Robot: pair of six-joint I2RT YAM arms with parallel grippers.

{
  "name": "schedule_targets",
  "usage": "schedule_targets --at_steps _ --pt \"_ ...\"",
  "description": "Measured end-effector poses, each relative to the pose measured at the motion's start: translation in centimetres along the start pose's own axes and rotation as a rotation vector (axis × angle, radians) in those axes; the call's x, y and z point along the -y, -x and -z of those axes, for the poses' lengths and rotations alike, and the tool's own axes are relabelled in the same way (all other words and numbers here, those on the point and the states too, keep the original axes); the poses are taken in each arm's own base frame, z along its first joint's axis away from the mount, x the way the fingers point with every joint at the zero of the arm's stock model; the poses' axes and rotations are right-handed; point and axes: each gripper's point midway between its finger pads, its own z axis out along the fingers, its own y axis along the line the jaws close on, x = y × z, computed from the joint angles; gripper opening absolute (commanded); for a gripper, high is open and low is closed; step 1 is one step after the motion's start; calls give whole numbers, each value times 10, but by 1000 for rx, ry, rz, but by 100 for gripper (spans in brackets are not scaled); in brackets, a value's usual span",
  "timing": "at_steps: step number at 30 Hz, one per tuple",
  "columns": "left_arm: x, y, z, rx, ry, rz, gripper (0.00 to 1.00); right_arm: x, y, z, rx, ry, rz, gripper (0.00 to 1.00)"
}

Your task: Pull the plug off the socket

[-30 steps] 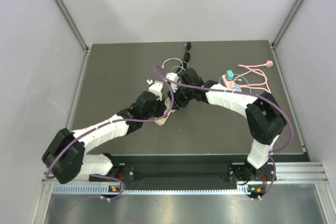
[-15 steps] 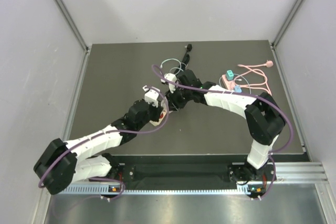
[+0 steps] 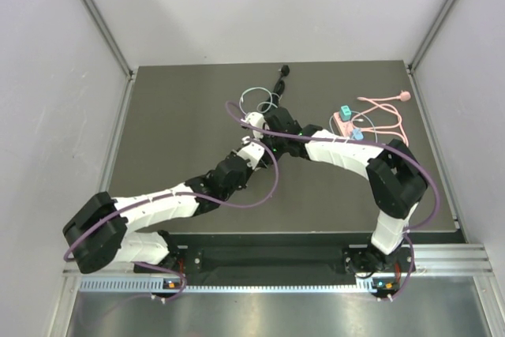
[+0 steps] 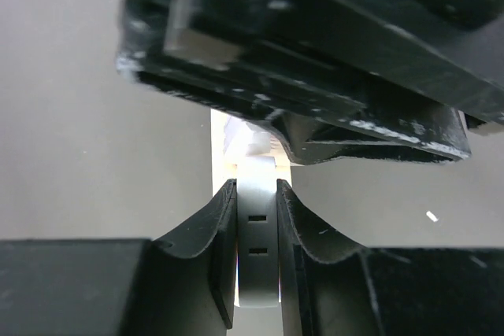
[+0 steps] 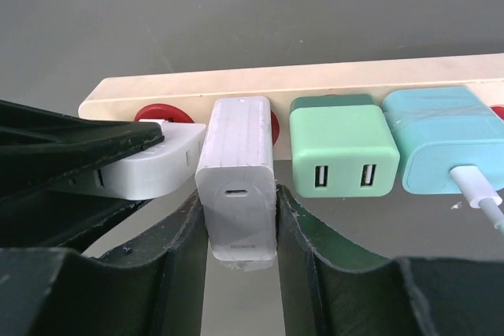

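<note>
A cream power strip with red sockets carries four plugs in a row. My right gripper is shut on a white HONOR charger that stands against a red socket. To its left, my left gripper is shut on a white-grey adapter, also seen tilted in the right wrist view. A green USB charger and a light blue charger with a white cable sit to the right. From above, both grippers meet at mid-table, and the strip is hidden under them.
A pink cable and a teal and pink plug cluster lie at the back right. A thin pale cable loop and a black plug lie behind the grippers. Purple arm cables hang over the middle.
My left arm has turned its gripper beside the right gripper. The right gripper has shifted slightly left. The strip, seen a second ago, is covered now.
</note>
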Motion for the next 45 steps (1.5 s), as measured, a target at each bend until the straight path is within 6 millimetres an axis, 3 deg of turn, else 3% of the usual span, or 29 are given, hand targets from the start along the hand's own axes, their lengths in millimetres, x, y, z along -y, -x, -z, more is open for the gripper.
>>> schedule_targets --at_steps 7,16,30,41,45 --pt "-2 -2 3 -28 27 -4 0 -2 1 -2 3 2 0 0" --pt "-5 -4 -1 -68 3 196 0 3 -2 -4 -4 -23 5 0" --pt "-7 0 5 -129 18 310 0 4 3 -4 12 -24 19 0" --pt "-9 -1 11 -113 28 105 0 -1 4 -8 17 -14 22 0" --pt "-8 -3 10 -104 28 114 0 0 4 -8 15 -18 32 0"
